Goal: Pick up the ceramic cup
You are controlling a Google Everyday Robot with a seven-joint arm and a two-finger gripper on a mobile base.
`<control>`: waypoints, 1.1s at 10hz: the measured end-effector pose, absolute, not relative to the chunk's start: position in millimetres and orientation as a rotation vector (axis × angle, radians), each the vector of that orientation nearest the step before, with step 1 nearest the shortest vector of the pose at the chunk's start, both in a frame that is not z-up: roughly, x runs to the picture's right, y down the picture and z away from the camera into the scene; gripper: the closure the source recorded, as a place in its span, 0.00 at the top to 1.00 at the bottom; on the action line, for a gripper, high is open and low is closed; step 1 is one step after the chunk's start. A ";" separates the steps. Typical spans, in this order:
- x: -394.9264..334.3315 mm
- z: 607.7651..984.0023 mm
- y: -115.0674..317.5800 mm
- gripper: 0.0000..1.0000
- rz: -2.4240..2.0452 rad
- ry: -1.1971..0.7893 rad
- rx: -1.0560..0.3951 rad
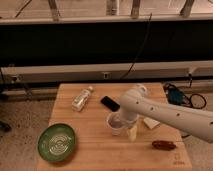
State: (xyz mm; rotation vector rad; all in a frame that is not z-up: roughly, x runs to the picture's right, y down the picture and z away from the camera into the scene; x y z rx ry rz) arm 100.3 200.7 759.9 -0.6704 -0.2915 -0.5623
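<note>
The ceramic cup (115, 123) is small and whitish and stands upright near the middle of the wooden table (90, 150). My white arm reaches in from the right, and my gripper (123, 120) is right at the cup, over its right side and rim. The arm hides the fingers and part of the cup.
A green round bowl (56, 142) sits at the front left. A clear plastic bottle (82, 98) lies at the back left. A black phone (110, 103) lies behind the cup. A pale block (132, 132), a white item (151, 123) and a brown item (164, 145) lie to the right.
</note>
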 end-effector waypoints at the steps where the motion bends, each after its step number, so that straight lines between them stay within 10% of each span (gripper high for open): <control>1: 100.5 759.8 200.6 0.80 -0.563 -0.292 -0.670; 8: 103.8 759.1 201.2 0.72 -0.574 -0.296 -0.673; 11: 106.6 756.6 197.3 0.52 -0.579 -0.297 -0.675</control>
